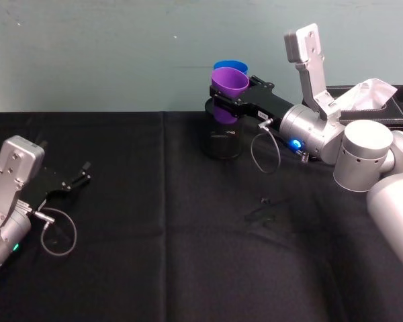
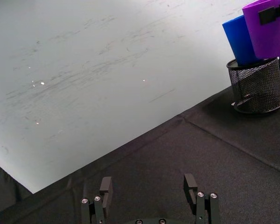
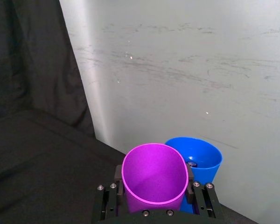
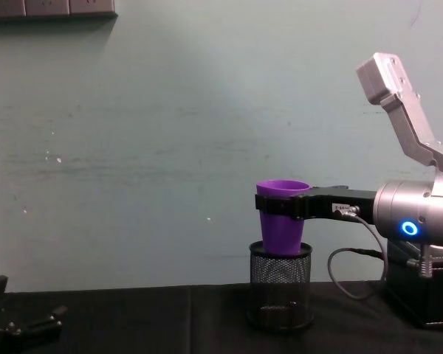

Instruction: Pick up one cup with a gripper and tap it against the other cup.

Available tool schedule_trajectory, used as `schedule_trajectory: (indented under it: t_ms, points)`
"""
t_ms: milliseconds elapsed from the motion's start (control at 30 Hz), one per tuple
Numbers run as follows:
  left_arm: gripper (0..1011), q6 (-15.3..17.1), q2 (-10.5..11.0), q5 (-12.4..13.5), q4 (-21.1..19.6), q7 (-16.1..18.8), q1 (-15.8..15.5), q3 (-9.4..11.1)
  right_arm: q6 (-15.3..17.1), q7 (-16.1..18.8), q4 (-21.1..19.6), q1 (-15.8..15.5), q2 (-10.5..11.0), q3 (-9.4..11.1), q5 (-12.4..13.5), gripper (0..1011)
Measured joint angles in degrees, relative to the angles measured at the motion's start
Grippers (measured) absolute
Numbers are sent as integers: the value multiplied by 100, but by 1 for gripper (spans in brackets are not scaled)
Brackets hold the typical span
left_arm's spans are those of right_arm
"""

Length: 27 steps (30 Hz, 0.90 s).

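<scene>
My right gripper [image 1: 232,100] is shut on the purple cup [image 1: 228,83], holding it upright by its sides above a black mesh pen holder [image 1: 223,139]. The blue cup [image 1: 230,66] stands just behind it, its lower end going down into the holder [image 2: 256,86]. From the right wrist, the purple cup [image 3: 154,179] sits between the fingers [image 3: 203,196] with the blue cup [image 3: 201,160] right against it; actual contact cannot be told. From the chest, the purple cup [image 4: 283,217] hides the blue one. My left gripper [image 1: 77,180] rests open at the table's left, with nothing between its fingers.
A black box holding white tissue [image 1: 368,99] stands at the back right, behind my right arm. A small black item [image 1: 262,212] lies on the black cloth near the middle. A pale wall [image 1: 107,54] closes off the table's far edge.
</scene>
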Motion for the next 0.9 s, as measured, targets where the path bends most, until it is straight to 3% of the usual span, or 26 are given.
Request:
schedule_trajectory:
  t_ms: [900]
  points:
    - [1000,0,0,0,0,0,0,0,0,-2,0,0,0,0,1,721]
